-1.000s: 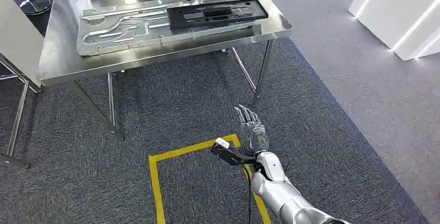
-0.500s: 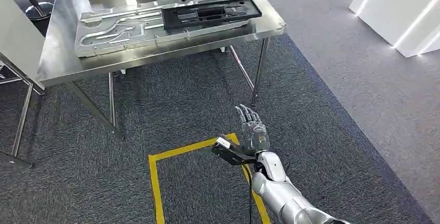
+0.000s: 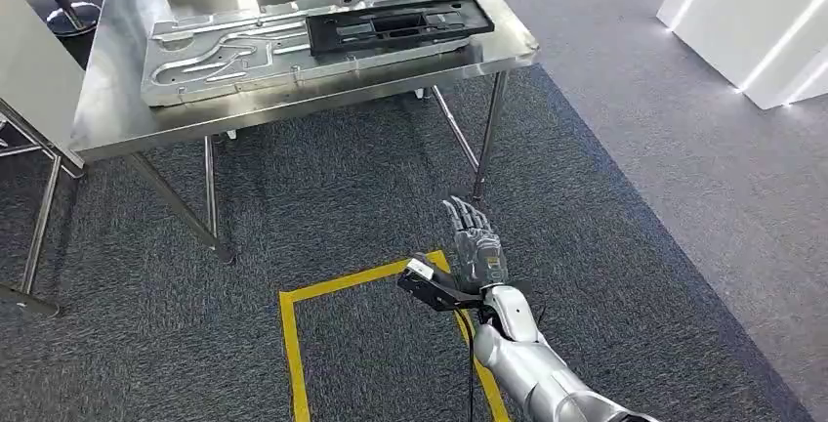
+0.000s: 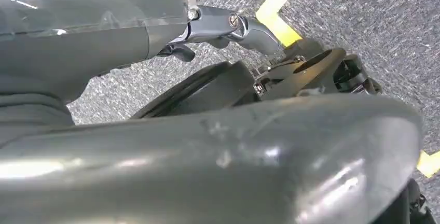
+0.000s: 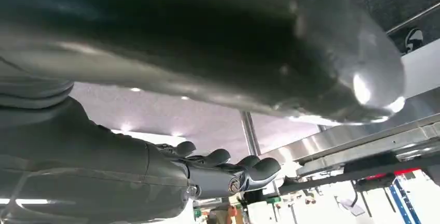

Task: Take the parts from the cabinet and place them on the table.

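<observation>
Head view: black part (image 3: 400, 24) near table (image 3: 117, 109) edge.

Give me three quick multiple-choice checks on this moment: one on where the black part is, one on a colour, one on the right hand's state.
1. Where is the black frame?
A. On the carpet
B. On top of the metal plate on the table
C. In the right hand

2. What colour is the tape outline on the carpet?
A. Yellow
B. Red
C. White

3. What is the right hand doing?
A. Gripping the frame
B. Pressing on the table
C. Holding nothing, fingers extended

Answers: 1 B, the head view shows the frame lying across the plate's right part on the tabletop. 2 A, the tape is yellow. 3 C, the hand hangs over the carpet, apart from the table, with nothing in it.
</observation>
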`<control>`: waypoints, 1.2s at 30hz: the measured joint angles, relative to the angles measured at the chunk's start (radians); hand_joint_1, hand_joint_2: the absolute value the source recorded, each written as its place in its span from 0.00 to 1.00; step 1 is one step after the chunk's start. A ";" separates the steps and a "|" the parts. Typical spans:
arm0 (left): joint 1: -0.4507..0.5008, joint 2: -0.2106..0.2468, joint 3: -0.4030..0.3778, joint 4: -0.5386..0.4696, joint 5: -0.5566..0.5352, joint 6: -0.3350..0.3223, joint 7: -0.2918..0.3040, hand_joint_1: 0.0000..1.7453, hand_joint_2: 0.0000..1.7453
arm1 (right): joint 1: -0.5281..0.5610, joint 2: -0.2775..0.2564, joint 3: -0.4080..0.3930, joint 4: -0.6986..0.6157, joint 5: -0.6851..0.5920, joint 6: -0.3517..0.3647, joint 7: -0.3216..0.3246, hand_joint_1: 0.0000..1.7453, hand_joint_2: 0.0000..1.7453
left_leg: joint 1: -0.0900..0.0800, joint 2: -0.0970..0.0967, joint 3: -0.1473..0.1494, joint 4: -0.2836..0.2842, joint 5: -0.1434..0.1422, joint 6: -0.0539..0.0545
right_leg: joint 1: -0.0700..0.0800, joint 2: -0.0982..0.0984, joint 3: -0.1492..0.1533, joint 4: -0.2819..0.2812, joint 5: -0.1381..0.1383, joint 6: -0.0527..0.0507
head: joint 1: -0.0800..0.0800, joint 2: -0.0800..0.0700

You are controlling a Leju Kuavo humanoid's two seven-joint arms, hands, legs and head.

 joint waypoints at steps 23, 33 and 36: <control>0.000 0.000 0.000 0.000 0.000 0.000 0.000 0.00 0.00 | 0.006 -0.002 0.000 -0.005 0.000 0.000 0.000 0.00 0.00 | 0.010 -0.022 -0.004 -0.026 0.019 0.027 | -0.021 0.000 -0.128 0.288 -0.165 0.045 | 0.002 0.000; 0.007 0.001 0.000 0.000 0.000 0.000 0.000 0.00 0.00 | 0.009 -0.002 0.000 -0.005 0.000 0.000 0.000 0.00 0.00 | 0.027 -0.095 -0.041 -0.002 0.040 -0.040 | -0.041 0.035 0.005 0.018 -0.019 0.016 | -0.002 0.000; 0.006 0.001 0.000 0.000 0.000 0.000 0.000 0.00 0.00 | 0.009 0.000 0.000 -0.005 0.000 0.000 0.000 0.00 0.00 | 0.022 -0.021 -0.103 0.147 -0.065 -0.038 | -0.031 0.001 -0.002 0.016 -0.011 -0.007 | -0.006 0.000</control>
